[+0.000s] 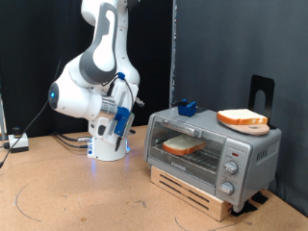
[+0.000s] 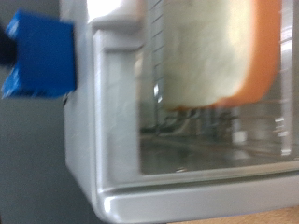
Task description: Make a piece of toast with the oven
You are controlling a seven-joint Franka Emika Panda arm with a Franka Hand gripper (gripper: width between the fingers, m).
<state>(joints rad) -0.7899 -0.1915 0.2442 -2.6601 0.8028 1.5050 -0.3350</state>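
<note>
The silver oven (image 1: 207,149) stands on a wooden pallet at the exterior view's right, and its glass door looks shut. One piece of toast (image 1: 181,145) lies on the rack inside, seen through the glass. A second, alike slice (image 1: 242,118) lies on the oven's top. My gripper (image 1: 128,96) hangs on the folded arm at the exterior view's left, well apart from the oven, with nothing visible in it. The blurred wrist view shows the oven's frame (image 2: 112,121) and the slice (image 2: 220,51) behind the glass. No fingers show there.
A small blue object (image 1: 186,107) sits on the oven's top at the back; it also shows in the wrist view (image 2: 37,56). Two knobs (image 1: 231,166) line the oven's side panel. A black stand (image 1: 260,91) rises behind the oven. Cables lie at the exterior view's left.
</note>
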